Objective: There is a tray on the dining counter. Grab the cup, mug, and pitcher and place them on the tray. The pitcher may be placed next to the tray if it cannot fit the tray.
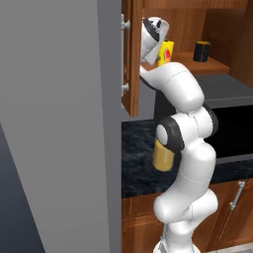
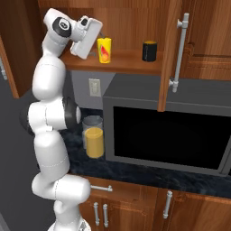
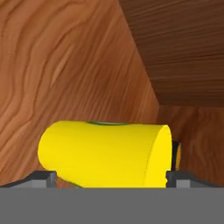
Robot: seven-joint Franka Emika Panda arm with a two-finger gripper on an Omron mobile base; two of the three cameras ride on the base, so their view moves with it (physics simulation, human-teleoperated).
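Note:
The yellow cup [image 2: 104, 49] [image 1: 167, 52] stands on the shelf of an open upper cabinet. In the hand view the cup [image 3: 105, 153] lies sideways across the picture, between the two finger tips. My gripper [image 3: 109, 178] [image 2: 97, 47] is open, one finger on each side of the cup, with the jaws not closed on it. The black mug [image 2: 149, 51] [image 1: 201, 51] stands on the same shelf, further right. The pitcher [image 2: 94, 137] [image 1: 163, 156], with orange liquid, stands below on the wall counter, left of the microwave. The tray and the dining counter are out of view.
The cabinet's open doors [image 2: 173, 54] [image 1: 131, 54] hang on both sides of the shelf. A black microwave [image 2: 167, 131] sits under the shelf on the dark stone counter [image 2: 135, 173]. A tall grey panel [image 1: 59, 123] stands close on the left.

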